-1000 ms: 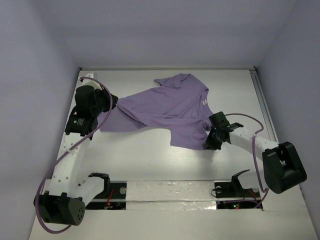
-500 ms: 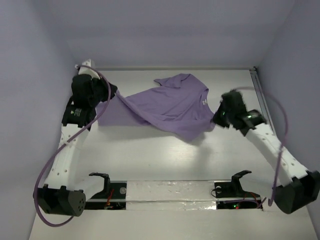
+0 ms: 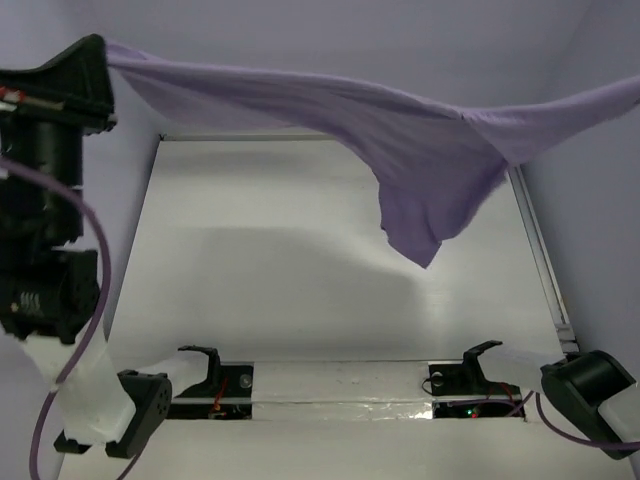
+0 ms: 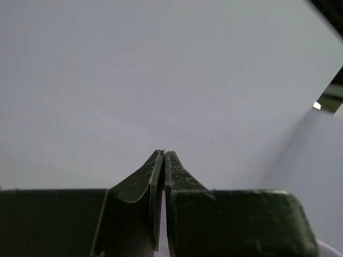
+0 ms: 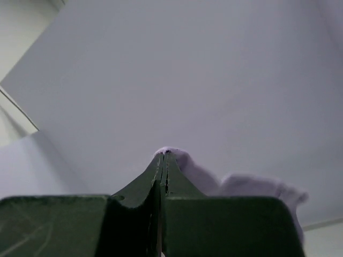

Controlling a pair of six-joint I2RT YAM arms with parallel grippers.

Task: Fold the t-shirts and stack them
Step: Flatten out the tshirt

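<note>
Top external: your thin lavender t-shirt (image 3: 420, 150), partly on the desk (image 3: 260, 290) a second ago, now stretches above it, one fold drooping, pinched by left end effector (image 4: 163, 153) and right end effector (image 5: 164, 153).

The top camera looks down from above and behind the arm bases onto the counter (image 3: 280, 300), with the shirt (image 3: 420, 150) close under its lens. Each wrist camera sits just behind its own left tool (image 4: 162, 156) or right tool (image 5: 163, 155), facing a bare wall (image 4: 161, 69). The top and right wrist views share the shirt.
</note>
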